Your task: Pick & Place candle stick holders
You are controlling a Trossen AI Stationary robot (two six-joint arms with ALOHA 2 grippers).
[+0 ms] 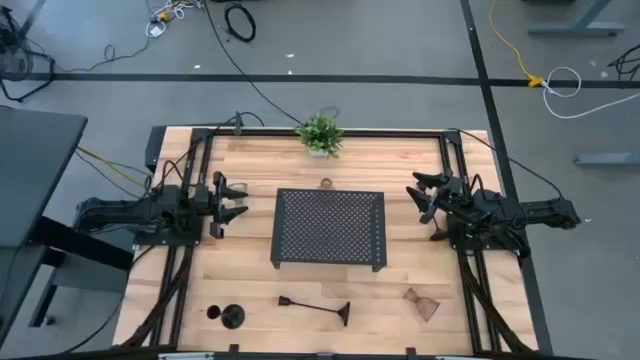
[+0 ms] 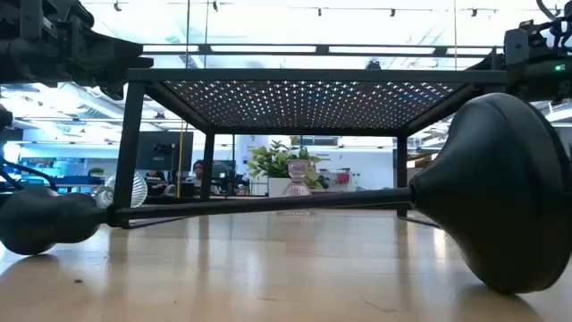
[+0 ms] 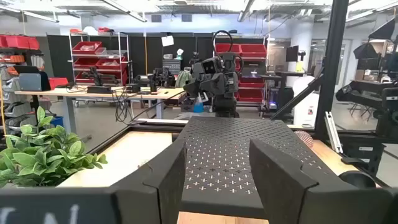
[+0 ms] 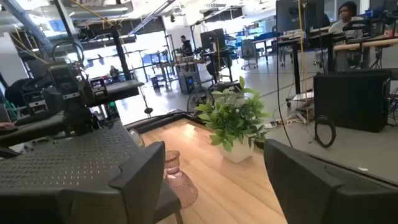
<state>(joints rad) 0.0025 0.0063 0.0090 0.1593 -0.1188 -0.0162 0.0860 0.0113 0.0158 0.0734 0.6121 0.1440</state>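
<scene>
Lying flat, the long black holder (image 1: pixel 315 307) sits well nearer the table's front than both part-open, empty grippers (image 1: pixel 232 196) (image 1: pixel 428 194), roughly midway, stem crosswise.

1. In the low view the lying black candle stick holder (image 2: pixel 295 204) fills the foreground; its flared base (image 2: pixel 500 192) runs off the right edge.
2. The pinkish glass cup (image 4: pixel 175 177) is partly covered by the right gripper's fingers (image 4: pixel 134 186) in the right wrist view.
3. The potted plant (image 3: pixel 40 149) is cut by the left wrist view's edge.
4. The short holder (image 1: pixel 228 316) on the surface (image 1: pixel 240 270) is clear to see in the high view.
</scene>
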